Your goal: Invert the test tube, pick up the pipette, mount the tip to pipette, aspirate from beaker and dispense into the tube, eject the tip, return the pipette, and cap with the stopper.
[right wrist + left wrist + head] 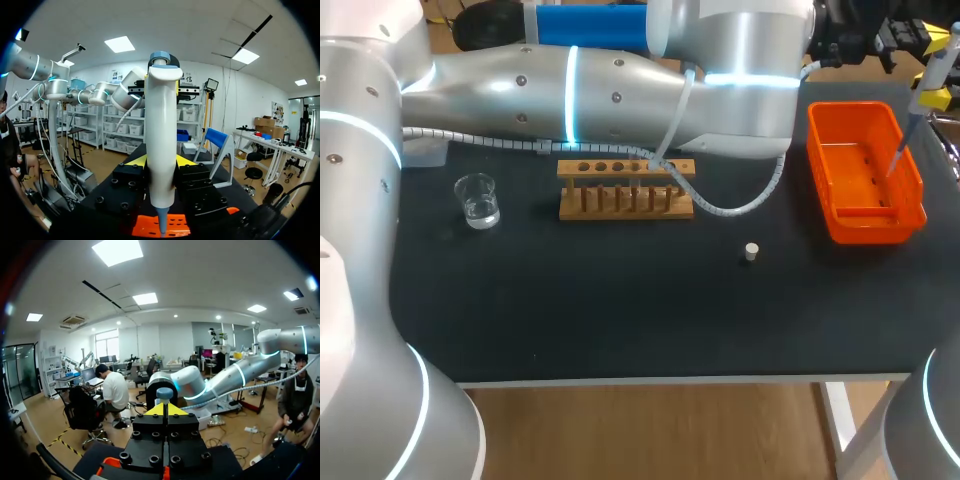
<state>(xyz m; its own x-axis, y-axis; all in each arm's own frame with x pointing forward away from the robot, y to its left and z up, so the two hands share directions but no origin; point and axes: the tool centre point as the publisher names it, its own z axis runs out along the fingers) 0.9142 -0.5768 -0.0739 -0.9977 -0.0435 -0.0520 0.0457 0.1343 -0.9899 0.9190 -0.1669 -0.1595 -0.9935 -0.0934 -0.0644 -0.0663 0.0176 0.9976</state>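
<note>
A black table (pixel 620 310) carries a glass beaker (pixel 477 200) of clear liquid, a wooden rack (pixel 625 190) and a small white stopper (pixel 751 251), all well off to one side of the right pincer (pixel 160 161). That pincer grips a white pipette (pixel 161 125) by its body, one yellow tip on each side. It holds the pipette upright above an orange bin (pixel 868 228) at the table's end, with the pipette's point hanging over the bin's inside, directly below the pincer. A grey coiled cable (pixel 740 205) crosses the rack, and what stands in its holes is hard to make out. In the head view the right pincer is largely cut off at the edge. The left arm (pixel 620 85) lies across the back of the table toward the bin. The left pincer (pixel 165 410) is clenched, its yellow tips drawn together, with a blue-grey knob (pixel 164 392) just ahead of it and the bin's orange under it.
</note>
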